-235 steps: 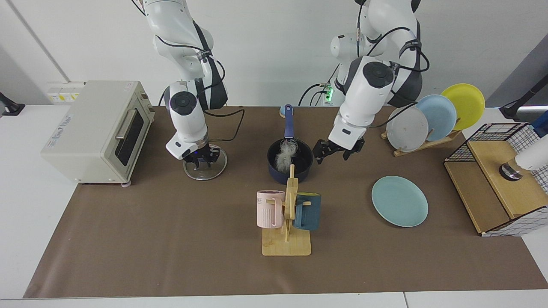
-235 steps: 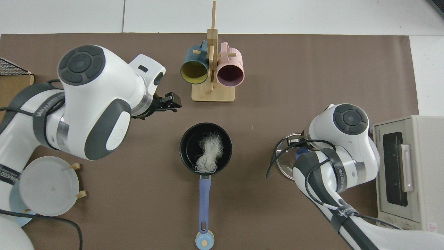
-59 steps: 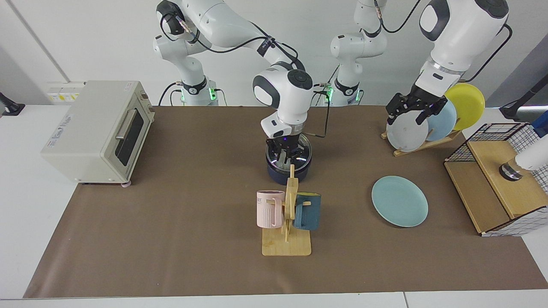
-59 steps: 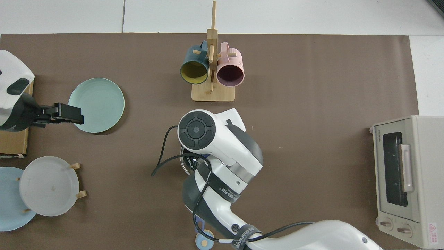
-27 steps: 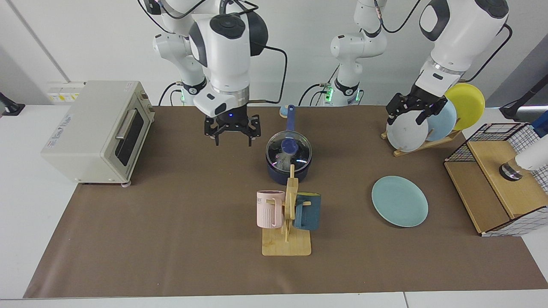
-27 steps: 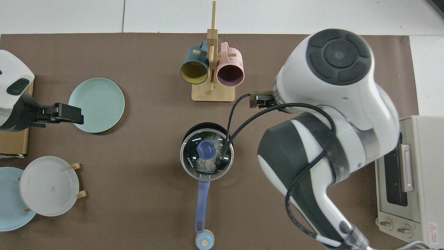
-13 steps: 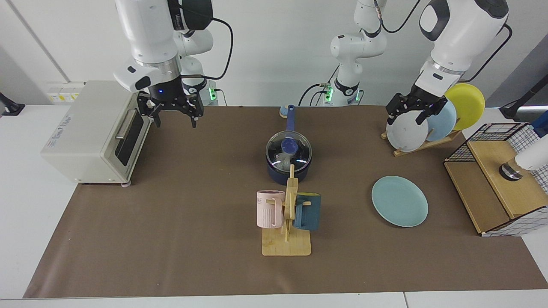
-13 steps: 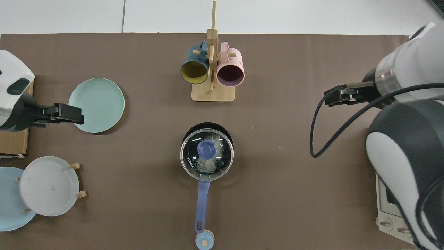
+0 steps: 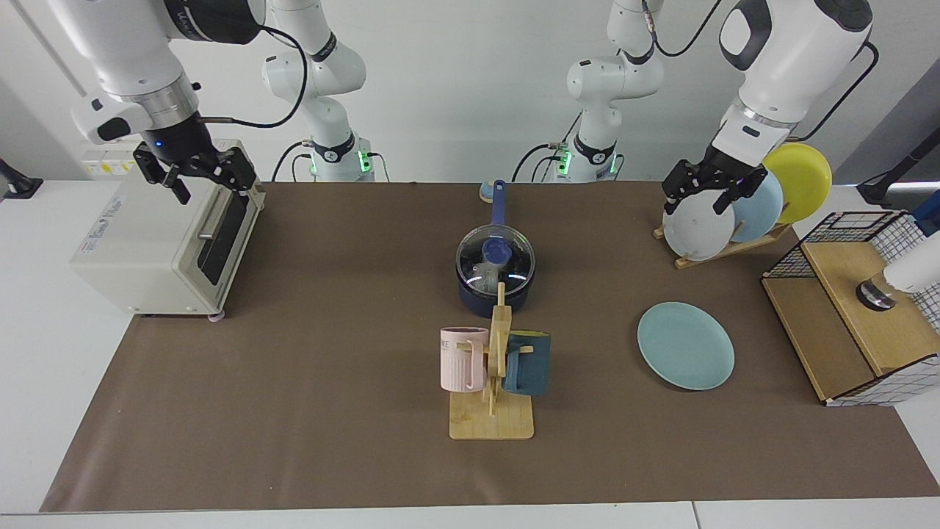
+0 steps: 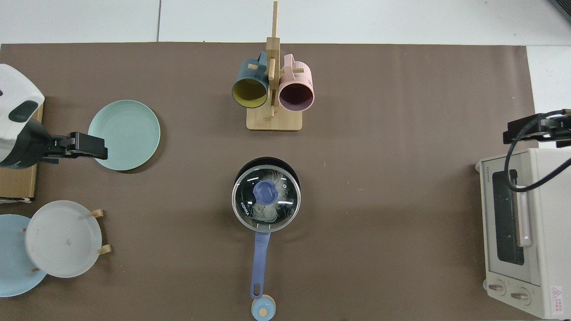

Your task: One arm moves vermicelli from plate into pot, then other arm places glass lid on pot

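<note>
The right gripper (image 9: 197, 176) hangs with its fingers spread wide and nothing between them, above the cream toaster oven (image 9: 158, 224) at the edge of the table, well apart from the pot (image 9: 496, 283). We see the left gripper (image 9: 711, 189) raised in front of the plate rack (image 9: 723, 246), fingers parted and empty, its arm waiting. A brown mat (image 9: 330, 367) covers most of the white table (image 9: 44, 345), with a plain white wall (image 9: 455, 81) behind the arm bases. The glass lid (image 10: 266, 204) sits on the pot, and we make out the vermicelli (image 10: 267, 209) through it, inside. The teal plate (image 9: 685, 345) lies bare on the mat. A wooden mug stand (image 9: 493, 389) stands just in front of the pot.
</note>
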Controlling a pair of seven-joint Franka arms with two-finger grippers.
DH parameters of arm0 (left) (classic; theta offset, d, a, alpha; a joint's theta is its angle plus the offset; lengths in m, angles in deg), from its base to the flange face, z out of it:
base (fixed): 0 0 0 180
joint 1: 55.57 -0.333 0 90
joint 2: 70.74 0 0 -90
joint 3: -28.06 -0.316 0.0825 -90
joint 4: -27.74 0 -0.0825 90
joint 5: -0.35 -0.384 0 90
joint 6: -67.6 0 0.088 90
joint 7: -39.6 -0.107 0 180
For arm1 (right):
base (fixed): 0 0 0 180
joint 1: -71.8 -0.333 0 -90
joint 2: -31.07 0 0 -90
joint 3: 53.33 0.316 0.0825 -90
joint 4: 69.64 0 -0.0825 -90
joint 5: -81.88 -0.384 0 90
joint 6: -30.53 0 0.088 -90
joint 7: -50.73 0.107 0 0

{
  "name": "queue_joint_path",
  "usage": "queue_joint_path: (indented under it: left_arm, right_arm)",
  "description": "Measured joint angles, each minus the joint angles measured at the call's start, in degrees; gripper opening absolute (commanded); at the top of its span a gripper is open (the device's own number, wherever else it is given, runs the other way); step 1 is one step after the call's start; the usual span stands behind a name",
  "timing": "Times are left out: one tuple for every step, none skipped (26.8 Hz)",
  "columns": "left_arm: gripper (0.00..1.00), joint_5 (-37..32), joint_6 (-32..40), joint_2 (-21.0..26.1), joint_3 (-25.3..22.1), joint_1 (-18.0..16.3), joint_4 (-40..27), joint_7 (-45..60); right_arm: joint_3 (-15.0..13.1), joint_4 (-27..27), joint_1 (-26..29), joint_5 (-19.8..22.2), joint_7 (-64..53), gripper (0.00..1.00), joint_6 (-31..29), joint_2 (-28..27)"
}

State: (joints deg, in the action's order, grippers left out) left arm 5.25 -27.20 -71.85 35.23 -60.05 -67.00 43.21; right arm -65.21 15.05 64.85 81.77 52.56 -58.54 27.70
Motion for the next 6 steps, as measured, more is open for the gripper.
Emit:
queue_joint_path:
  left_arm:
    - [1.00,0.00,0.00,0.00,0.00,0.00,0.00,0.00]
    - [1.00,0.00,0.00,0.00,0.00,0.00,0.00,0.00]
    - [1.00,0.00,0.00,0.00,0.00,0.00,0.00,0.00]
    - [1.00,0.00,0.00,0.00,0.00,0.00,0.00,0.00]
    - [1.00,0.00,0.00,0.00,0.00,0.00,0.00,0.00]
    - [1.00,0.00,0.00,0.00,0.00,0.00,0.00,0.00]
  right_arm:
    - [0.09,0.09,0.85,-0.28,-0.26,1.00,0.00,0.00]
    - [0.28,0.15,1.54,-0.49,-0.32,1.00,0.00,0.01]
    - [0.58,0.19,2.07,-0.61,-0.32,1.00,0.00,0.01]
    - [1.05,0.20,2.51,-0.62,-0.32,1.00,0.00,0.03]
    - [1.63,0.20,2.95,-0.62,-0.32,1.00,0.02,0.04]
    - [2.25,0.20,3.43,-0.62,-0.32,1.00,0.07,0.07]
